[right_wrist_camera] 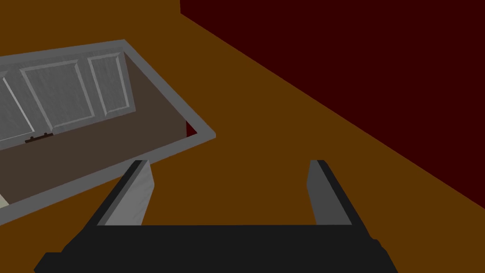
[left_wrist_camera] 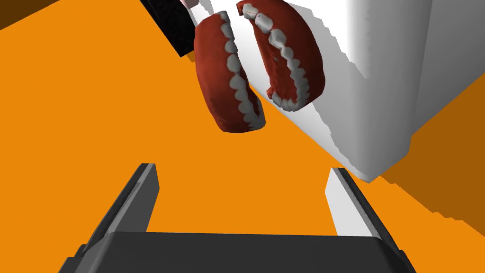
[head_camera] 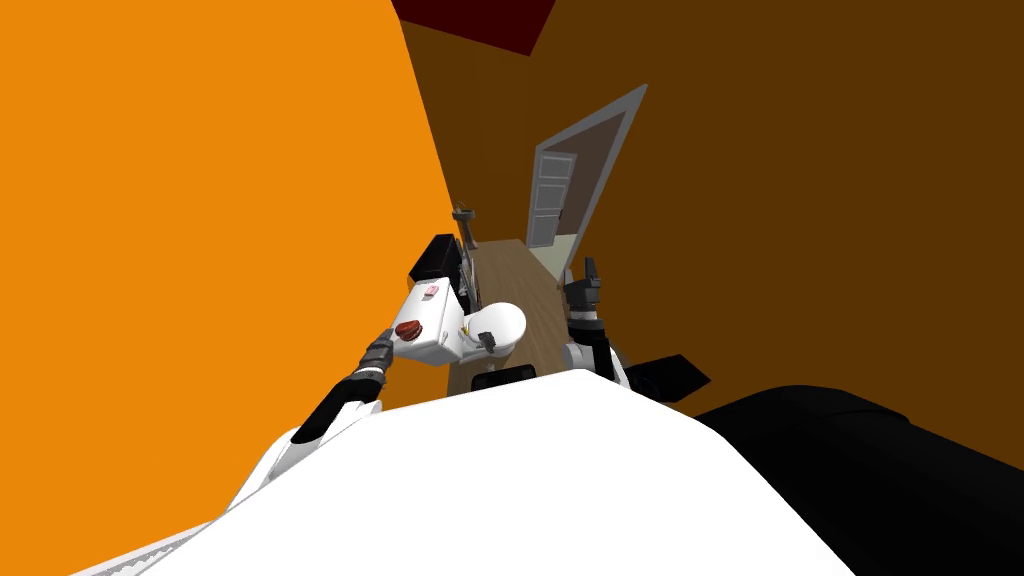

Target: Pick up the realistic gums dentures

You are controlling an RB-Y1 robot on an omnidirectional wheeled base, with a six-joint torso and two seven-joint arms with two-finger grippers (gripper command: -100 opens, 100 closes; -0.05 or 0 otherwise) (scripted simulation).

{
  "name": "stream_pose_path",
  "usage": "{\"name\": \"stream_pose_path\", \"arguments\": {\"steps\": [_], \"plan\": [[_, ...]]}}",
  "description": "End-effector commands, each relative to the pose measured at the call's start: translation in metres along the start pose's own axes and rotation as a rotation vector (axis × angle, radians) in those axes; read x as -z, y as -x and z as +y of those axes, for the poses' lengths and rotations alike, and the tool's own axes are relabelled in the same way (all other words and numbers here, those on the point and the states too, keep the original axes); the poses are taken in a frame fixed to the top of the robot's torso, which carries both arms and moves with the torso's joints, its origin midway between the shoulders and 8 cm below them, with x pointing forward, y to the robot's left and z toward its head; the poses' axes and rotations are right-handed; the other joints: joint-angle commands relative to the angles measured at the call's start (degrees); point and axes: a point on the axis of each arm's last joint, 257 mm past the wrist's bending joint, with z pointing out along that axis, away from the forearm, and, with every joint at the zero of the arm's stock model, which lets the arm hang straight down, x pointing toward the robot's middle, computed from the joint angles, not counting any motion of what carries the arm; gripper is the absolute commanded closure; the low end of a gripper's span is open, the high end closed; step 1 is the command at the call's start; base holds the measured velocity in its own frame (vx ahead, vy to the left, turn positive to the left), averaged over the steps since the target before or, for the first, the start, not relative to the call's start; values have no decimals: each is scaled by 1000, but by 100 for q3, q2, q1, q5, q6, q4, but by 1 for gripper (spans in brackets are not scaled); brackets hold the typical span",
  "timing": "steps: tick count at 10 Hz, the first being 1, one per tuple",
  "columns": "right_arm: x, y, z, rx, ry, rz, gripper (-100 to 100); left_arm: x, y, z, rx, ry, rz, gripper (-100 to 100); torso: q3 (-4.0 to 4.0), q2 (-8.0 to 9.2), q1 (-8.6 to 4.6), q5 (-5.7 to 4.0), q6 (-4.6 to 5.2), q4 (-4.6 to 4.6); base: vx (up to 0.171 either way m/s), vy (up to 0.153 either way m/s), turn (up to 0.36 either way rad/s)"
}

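Left wrist view: left pincer (left_wrist_camera: 241, 168) wide, nothing between its fingers.
Dentures (left_wrist_camera: 215, 78), dark red gums and grey-white teeth, two halves parted, sit on the white toilet tank (left_wrist_camera: 388, 71) at the end nearest the pincer, just ahead of the fingers and not touching them. Orange wall (left_wrist_camera: 94, 118) alongside. Right pincer (right_wrist_camera: 228, 162) also wide, raised.

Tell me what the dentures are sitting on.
The dentures lie on top of the white toilet tank, close to its edge beside the orange wall. The patch of tank directly beneath them is covered.
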Motion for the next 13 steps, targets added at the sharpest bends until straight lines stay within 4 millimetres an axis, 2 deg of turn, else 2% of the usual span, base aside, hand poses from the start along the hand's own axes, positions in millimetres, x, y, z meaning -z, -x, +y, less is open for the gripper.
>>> {"name": "stream_pose_path", "arguments": {"steps": [1,13], "plan": [[0,0,0,0,0,0,0,6,-4,1,42,22,9,-100,0,0,0,0,0,0,58,-11,68],[0,0,0,0,0,0,0,52,-32,3,312,158,82,-100,-6,-11,3,1,1,-2,59,-9,70]]}}
